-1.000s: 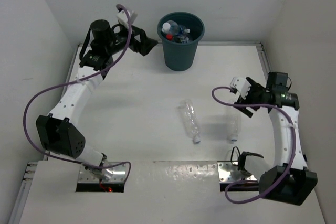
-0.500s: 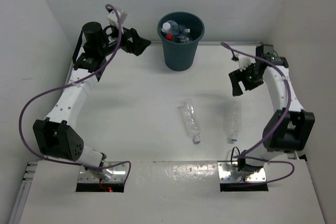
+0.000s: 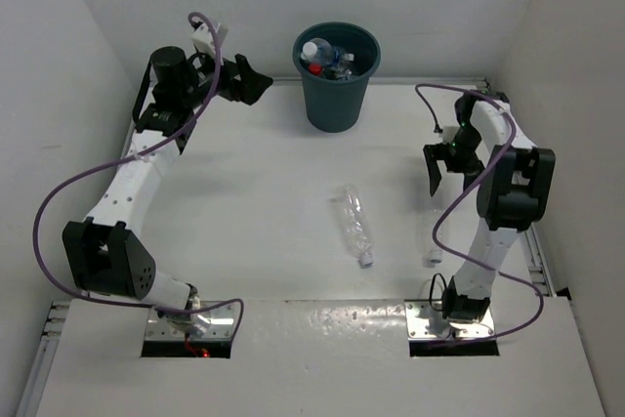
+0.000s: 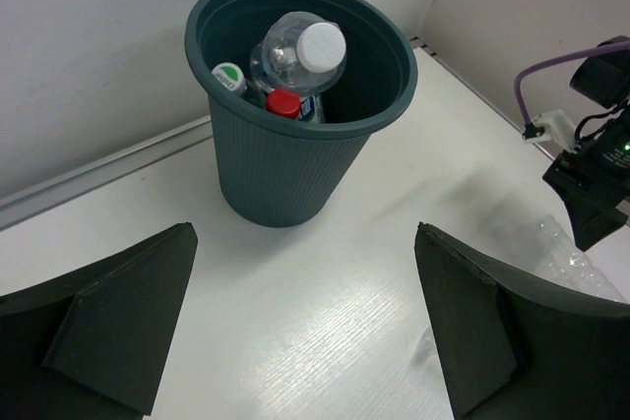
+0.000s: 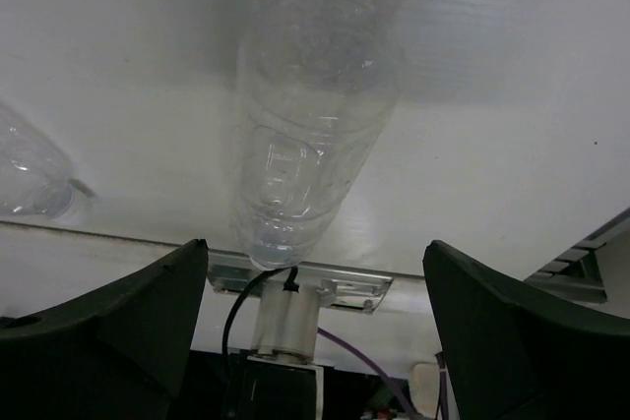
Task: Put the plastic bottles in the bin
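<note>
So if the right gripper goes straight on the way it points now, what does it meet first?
Most likely the clear bottle lying on the table, centred between the open fingers; how far off is unclear.

a flat white table top [image 3: 244, 202] filled the scene, closed in by a plain white back wall [image 3: 430, 7] and white side walls on the left [image 3: 49, 56] and right [image 3: 581, 65]. a pale grey rail [image 3: 430, 80] ran along the table's far edge. two shiny metal plates, one left [image 3: 223, 313] and one right [image 3: 420, 317], lay at the near edge.
</note>
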Motion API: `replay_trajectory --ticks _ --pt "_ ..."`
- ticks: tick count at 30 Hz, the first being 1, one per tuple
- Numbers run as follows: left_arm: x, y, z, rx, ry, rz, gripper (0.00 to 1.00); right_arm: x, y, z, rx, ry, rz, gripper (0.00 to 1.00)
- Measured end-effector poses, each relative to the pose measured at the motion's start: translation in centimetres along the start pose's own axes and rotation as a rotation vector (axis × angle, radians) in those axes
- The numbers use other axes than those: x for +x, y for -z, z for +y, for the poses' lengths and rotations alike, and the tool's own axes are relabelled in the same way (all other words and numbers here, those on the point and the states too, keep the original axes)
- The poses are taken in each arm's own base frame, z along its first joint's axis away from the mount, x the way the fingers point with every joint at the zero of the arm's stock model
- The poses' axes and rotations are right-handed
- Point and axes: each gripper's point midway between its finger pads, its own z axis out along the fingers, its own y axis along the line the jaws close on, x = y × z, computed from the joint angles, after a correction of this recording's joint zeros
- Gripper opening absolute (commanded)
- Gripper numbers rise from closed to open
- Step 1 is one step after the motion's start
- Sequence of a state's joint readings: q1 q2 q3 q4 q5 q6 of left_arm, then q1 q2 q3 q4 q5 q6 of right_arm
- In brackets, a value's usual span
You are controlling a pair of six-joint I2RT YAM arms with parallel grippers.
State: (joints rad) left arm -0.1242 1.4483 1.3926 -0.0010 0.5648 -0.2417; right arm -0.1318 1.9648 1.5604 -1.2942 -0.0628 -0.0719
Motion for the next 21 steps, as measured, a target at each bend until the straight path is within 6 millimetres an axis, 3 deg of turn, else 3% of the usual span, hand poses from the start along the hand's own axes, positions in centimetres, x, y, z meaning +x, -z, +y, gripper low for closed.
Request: replay_trajectory --ticks 9,19,21 --pt "0.5 0.3 0.6 -0.022 0.010 0.005 1.00 -1.4 -2.6 -1.0 0.023 -0.038 0.077 0.89" --pt "0.9 1.4 2.1 -0.077 0.024 0.010 1.00 -2.7 -4.9 -0.6 0.019 -0.027 0.126 0.89" --pt "1.1 1.4 2.4 -0.083 0.026 0.012 1.00 -2.6 -5.2 -0.5 0.018 -0.026 0.135 0.85"
